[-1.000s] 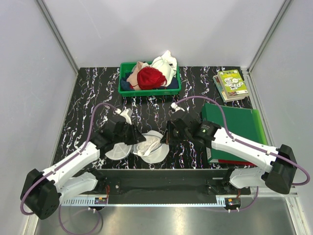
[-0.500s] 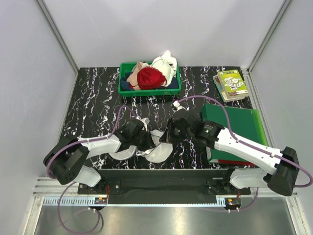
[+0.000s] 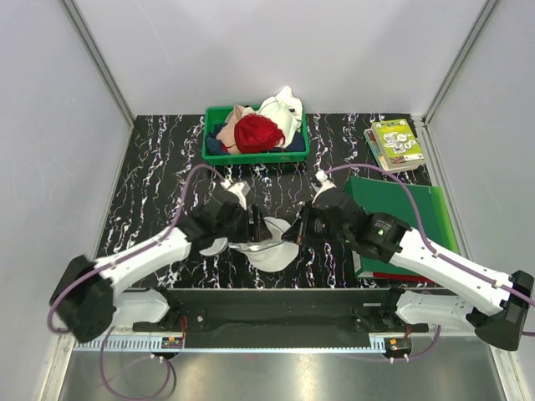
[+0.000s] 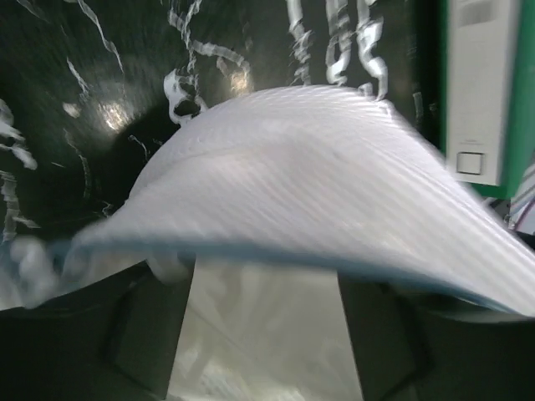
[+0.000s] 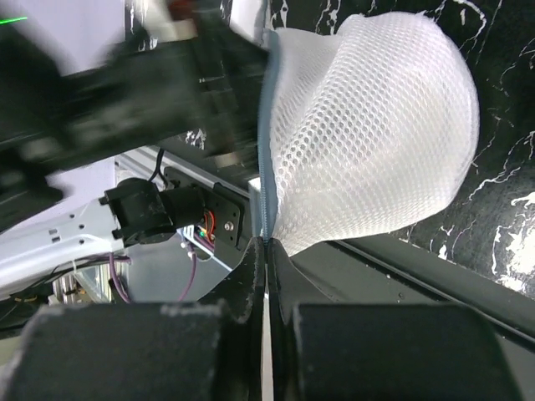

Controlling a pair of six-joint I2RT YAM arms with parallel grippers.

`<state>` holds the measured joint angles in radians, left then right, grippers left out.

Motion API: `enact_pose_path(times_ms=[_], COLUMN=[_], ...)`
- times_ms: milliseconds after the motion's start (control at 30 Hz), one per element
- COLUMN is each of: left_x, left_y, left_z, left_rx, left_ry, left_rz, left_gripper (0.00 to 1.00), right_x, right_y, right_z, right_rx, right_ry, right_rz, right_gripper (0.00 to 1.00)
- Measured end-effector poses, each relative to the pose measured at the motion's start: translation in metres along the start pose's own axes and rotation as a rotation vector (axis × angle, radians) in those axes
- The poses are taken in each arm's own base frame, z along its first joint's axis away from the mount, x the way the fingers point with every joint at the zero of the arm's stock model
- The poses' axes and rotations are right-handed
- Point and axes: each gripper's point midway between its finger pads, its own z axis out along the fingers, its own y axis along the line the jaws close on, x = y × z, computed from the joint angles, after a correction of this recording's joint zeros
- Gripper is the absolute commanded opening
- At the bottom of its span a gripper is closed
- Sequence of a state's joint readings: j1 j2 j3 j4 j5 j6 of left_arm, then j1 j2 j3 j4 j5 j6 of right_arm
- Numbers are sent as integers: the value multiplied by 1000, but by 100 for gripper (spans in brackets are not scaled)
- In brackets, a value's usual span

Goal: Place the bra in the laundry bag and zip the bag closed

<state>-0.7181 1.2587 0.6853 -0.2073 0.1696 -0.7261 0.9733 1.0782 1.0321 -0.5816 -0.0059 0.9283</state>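
The laundry bag [image 3: 269, 255] is a white mesh dome lying at the table's front centre. My right gripper [image 3: 291, 236] is shut on its grey zip rim and holds one half [image 5: 376, 134] up on edge. In the left wrist view that raised half [image 4: 318, 167] arches over soft white fabric, the bra [image 4: 259, 334], which lies under it. My left gripper [image 3: 257, 227] reaches in from the left with its fingers wide apart, open [image 4: 263, 284], and the bra lies between and below them. In the top view the arms hide most of the bra.
A green bin [image 3: 256, 154] with a red garment [image 3: 257, 132] and pale cloths stands at the back centre. A green binder [image 3: 401, 213] lies to the right under my right arm. Books [image 3: 394, 144] sit at the back right corner. White walls close in three sides.
My left arm has swung right and forward to the bag's opening, and its jaws have gone from nearly shut to wide apart. My right gripper has shifted slightly back, keeping hold of the rim.
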Motion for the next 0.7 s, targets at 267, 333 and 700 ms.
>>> enact_pose_path(times_ms=[267, 333, 700], left_x=[-48, -43, 17], left_y=[-27, -16, 109], left_z=[-98, -112, -95], left_rx=[11, -25, -361], left_ry=[-246, -275, -233], left_rz=[41, -19, -447], left_gripper=[93, 91, 81], right_x=[0, 1, 0], right_y=[-7, -7, -8], right_z=[2, 2, 2], right_rx=[24, 24, 27], right_ry=[-7, -6, -6], right_rz=[-2, -4, -6], right_gripper=[0, 0, 0])
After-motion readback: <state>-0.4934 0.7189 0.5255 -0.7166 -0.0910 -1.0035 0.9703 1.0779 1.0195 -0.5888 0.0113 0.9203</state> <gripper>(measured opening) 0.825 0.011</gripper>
